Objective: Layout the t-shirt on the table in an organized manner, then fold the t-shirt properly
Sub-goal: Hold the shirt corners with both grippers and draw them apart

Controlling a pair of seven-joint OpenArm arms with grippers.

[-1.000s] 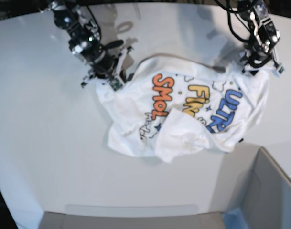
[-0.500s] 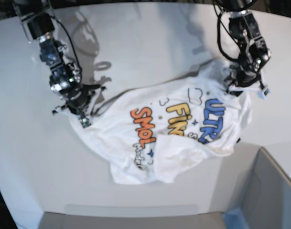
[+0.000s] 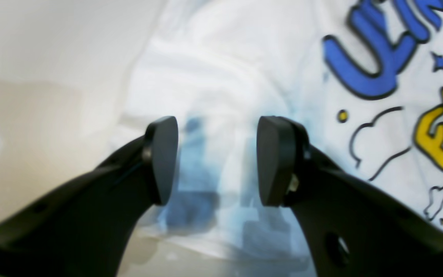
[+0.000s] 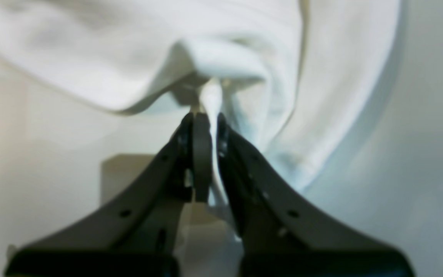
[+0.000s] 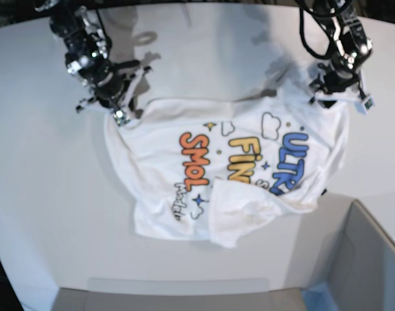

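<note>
— What had changed in that last second?

— I'd dragged the t-shirt out flatter on the table, print up. My right gripper stayed pinched on a bunched fold of it. My left gripper stood wide over the other shoulder, gripping nothing.

— And the fold?

— Not ready, I judged; the lower hem still lay doubled over.

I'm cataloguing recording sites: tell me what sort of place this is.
Probably a robot lab or test bench rather than a home. A bare white table with a curved edge holds only a printed t-shirt, two black robot arms with trailing cables work over it, and a grey box sits at one corner.
</note>
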